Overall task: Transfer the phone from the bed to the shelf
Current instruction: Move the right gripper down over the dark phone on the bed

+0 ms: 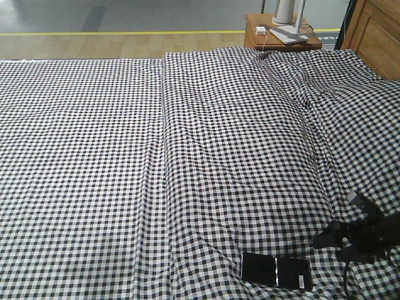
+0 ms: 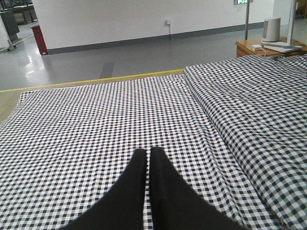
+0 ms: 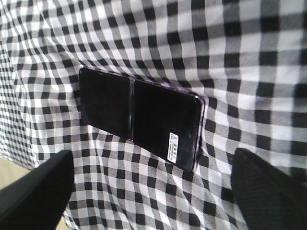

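The phone (image 1: 275, 270) is a glossy black slab with a seam across its middle and a small white sticker. It lies flat on the bed (image 1: 94, 156), on the black-and-white checked sheet near the front right edge. In the right wrist view the phone (image 3: 139, 117) lies just ahead of my right gripper (image 3: 152, 155), whose fingers stand wide apart with only sheet between them. That right gripper (image 1: 334, 220) hovers to the right of the phone, not touching it. My left gripper (image 2: 147, 151) is shut over bare sheet with nothing in it. The shelf is out of view.
A small brown bedside table (image 1: 281, 34) with white items on it stands beyond the bed's far right corner, next to a wooden headboard (image 1: 375, 31). A long raised fold (image 1: 164, 125) runs down the sheet. Grey floor with a yellow line (image 2: 96, 79) lies beyond the bed.
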Controlling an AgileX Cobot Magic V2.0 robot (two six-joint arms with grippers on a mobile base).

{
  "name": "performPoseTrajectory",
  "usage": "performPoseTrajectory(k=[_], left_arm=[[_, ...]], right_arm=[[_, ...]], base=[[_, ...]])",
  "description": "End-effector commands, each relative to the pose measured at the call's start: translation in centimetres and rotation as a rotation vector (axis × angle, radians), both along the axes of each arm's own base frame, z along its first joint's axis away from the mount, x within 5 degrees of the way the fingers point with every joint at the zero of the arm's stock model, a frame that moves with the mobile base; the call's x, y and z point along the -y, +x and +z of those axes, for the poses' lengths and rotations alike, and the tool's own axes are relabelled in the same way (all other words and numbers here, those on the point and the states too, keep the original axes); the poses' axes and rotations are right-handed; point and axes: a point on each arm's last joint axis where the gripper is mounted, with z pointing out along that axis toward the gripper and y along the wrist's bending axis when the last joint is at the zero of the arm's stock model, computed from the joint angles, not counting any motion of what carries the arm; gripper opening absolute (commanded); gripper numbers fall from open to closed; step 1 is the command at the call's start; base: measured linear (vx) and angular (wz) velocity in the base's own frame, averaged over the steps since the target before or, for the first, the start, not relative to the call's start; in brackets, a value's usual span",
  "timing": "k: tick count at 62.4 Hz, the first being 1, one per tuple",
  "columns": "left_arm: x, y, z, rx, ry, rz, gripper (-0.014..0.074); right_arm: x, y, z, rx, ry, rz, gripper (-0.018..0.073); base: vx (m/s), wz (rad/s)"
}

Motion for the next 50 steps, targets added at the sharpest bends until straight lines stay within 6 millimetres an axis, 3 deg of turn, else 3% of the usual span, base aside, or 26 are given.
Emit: performPoseTrajectory(k=[1, 17, 50], left_arm=[[0.0, -0.1, 1.5, 0.108, -0.011, -0.002, 0.0001], [0.0, -0.1, 1.5, 0.108, -0.011, -0.002, 0.0001], [0.0, -0.1, 1.5, 0.108, -0.011, -0.002, 0.0001]], right_arm=[[0.0, 0.5, 0.7, 0.05, 0.053, 0.001, 0.0616], [-1.0, -0.2, -2.7, 0.05, 0.153, -0.009, 0.0608], [-2.0, 0.6, -7.4, 0.017, 0.381, -0.058, 0.0594]], base=[[0.0, 0.0], [0.0, 0.0], [0.0, 0.0]])
